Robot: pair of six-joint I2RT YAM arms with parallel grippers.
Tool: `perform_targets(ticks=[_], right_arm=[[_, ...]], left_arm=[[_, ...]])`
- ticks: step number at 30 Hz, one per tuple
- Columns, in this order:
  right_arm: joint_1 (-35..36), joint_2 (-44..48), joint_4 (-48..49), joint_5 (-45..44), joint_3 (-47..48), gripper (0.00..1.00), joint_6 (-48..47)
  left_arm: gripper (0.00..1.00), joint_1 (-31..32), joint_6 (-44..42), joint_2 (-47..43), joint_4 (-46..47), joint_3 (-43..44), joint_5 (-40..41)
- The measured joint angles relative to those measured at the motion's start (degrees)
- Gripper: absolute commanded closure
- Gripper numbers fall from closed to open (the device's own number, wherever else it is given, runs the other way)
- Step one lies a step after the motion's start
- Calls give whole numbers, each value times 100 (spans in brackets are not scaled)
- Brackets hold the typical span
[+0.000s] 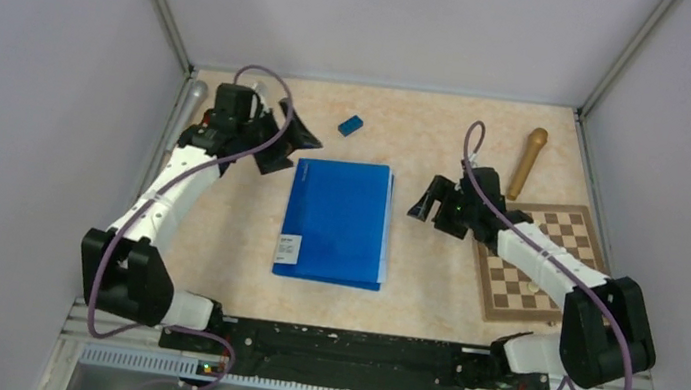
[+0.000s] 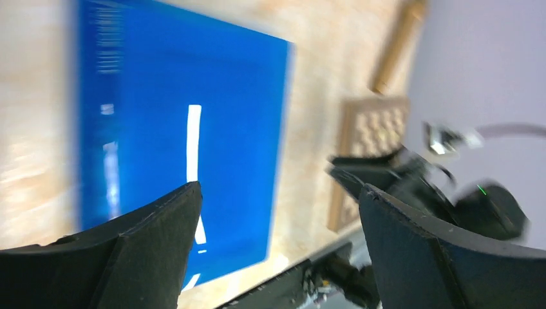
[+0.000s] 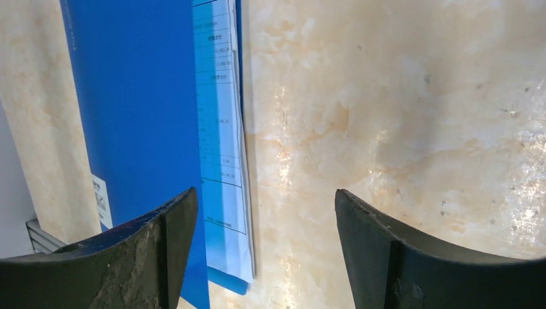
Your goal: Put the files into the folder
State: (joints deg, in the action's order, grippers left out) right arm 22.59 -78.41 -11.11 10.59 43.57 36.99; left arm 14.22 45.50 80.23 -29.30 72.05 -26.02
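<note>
The worktop [image 1: 408, 304], a mottled beige surface, carries everything. On it the folder [image 1: 336, 219] lies flat and closed, bright blue, between the two grippers. Its small white label [image 1: 287, 246] sits on the cover at the corner nearest the left arm's base.

The chessboard [image 1: 539, 266] lies on the far side of the right gripper from the folder, under the right forearm.

The files [image 3: 222, 161] are inside the folder. A narrow strip of white printed sheet pokes out along the folder's long edge that faces the right gripper, with the blue back cover showing just beyond it.

The right gripper [image 1: 424, 200] hangs just beside that edge with its jaws apart and nothing between them. In the right wrist view the gap [image 3: 265, 193] frames bare worktop. The paper strip is just inside the finger on the folder side, and the cover stretches away behind that finger.

The left gripper [image 1: 292, 148] is at the folder's far corner on the opposite side, tilted towards it. Its jaws are also wide apart and hold nothing. The left wrist view is blurred, but it shows the blue cover past one finger, and the chessboard and right arm past the other [image 2: 278, 193].

A wooden rod [image 1: 527, 162] lies beyond the right gripper, near the far end of the chessboard. A grey cylinder [image 1: 191, 99] rests against the wall behind the left gripper. A small blue block [image 1: 351, 125] sits beyond the folder's far edge, nearer the left gripper than the right.
</note>
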Motion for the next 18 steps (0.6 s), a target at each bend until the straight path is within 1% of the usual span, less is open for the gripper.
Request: perform_targets(ticks=[3, 5, 8, 12, 16, 18], right_arm=[[-17, 57, 33, 116, 2, 32, -39], [79, -85, 31, 173, 26, 36, -42], [372, -435, 39, 251, 162, 41, -39], [623, -944, 212, 420, 356, 43, -4], [629, -1213, 297, 448, 376, 43, 101], [627, -1263, 299, 415, 376, 38, 166]], left_arm=[[9, -756, -144, -107, -114, -616, 310], [14, -903, -280, 46, -313, -828, 457], [17, -839, -457, 363, -393, -1161, 448], [22, -741, -590, 675, -393, -1755, 448], [23, -540, -704, 986, -446, -1932, 658], [23, -341, -769, 1132, -457, -1906, 846]])
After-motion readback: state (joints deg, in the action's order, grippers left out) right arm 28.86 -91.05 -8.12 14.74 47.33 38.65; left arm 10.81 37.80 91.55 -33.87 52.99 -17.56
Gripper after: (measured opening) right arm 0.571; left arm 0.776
